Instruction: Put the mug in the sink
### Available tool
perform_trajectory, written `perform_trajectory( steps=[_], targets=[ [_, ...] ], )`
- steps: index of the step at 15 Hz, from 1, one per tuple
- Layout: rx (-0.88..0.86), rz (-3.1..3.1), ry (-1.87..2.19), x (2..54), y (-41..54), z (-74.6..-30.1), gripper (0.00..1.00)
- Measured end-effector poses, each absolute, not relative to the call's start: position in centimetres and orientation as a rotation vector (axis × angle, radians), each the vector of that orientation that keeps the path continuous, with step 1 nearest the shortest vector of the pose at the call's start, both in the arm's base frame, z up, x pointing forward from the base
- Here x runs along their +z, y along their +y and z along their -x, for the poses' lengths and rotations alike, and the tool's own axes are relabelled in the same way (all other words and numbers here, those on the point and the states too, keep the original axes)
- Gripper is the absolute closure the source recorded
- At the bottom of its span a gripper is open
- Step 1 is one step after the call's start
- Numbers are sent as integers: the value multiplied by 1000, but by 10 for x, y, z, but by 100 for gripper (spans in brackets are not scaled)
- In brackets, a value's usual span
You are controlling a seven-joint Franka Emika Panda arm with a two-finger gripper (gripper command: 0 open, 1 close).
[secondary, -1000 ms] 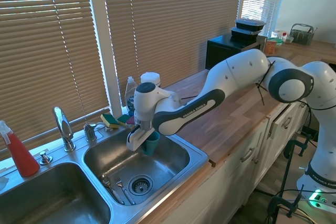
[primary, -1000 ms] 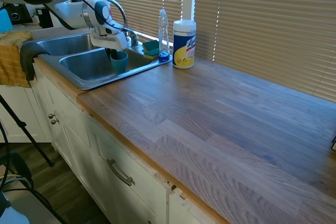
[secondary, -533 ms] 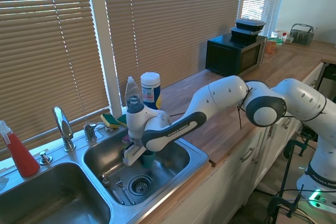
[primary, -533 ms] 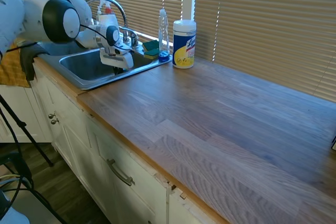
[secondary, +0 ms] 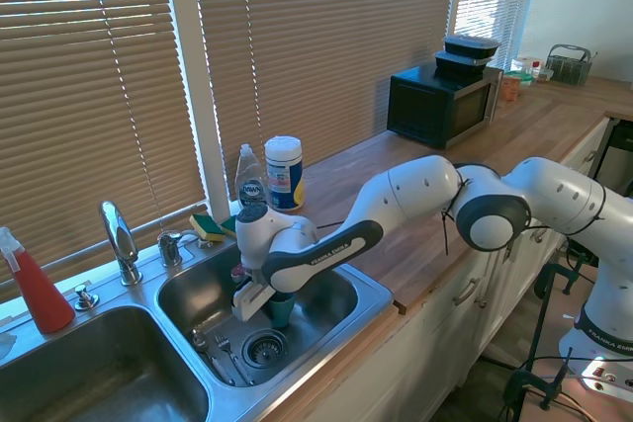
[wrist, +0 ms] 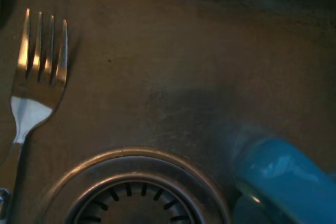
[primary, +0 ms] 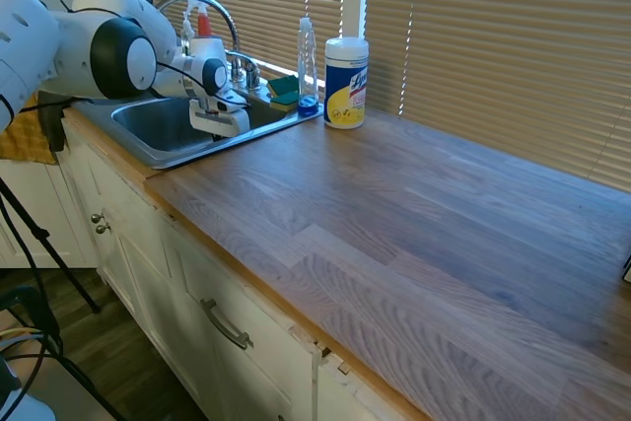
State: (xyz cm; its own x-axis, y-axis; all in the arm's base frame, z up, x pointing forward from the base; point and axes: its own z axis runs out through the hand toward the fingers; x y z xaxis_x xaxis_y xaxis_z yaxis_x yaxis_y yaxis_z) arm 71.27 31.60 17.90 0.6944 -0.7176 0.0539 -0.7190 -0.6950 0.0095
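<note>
The fingers (secondary: 269,300) are closed on the mug (secondary: 281,308), lowered into the sink (secondary: 341,315); release onto the basin floor is judged next.

A brushed, dull-sheened stainless steel is seen on the sink (secondary: 368,293), with fine scratches across its floor in the wrist view. The mug (wrist: 283,174) is shown as smooth, glossy teal, catching highlights. A polished metal fork (wrist: 32,77) and a ribbed steel drain (wrist: 134,195) are visible. The faucet (secondary: 120,241) is bright chrome. The countertop (primary: 414,234) is matt, grained wood.
</note>
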Motion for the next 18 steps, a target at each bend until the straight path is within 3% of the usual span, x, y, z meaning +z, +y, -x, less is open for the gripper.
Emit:
perform_trajectory(
  steps=[10,18],
  targets=[
    [83,-2878,-1203,189,313,-719,0],
    [174,-2925,-1204,280,311,-720,0]
  ],
)
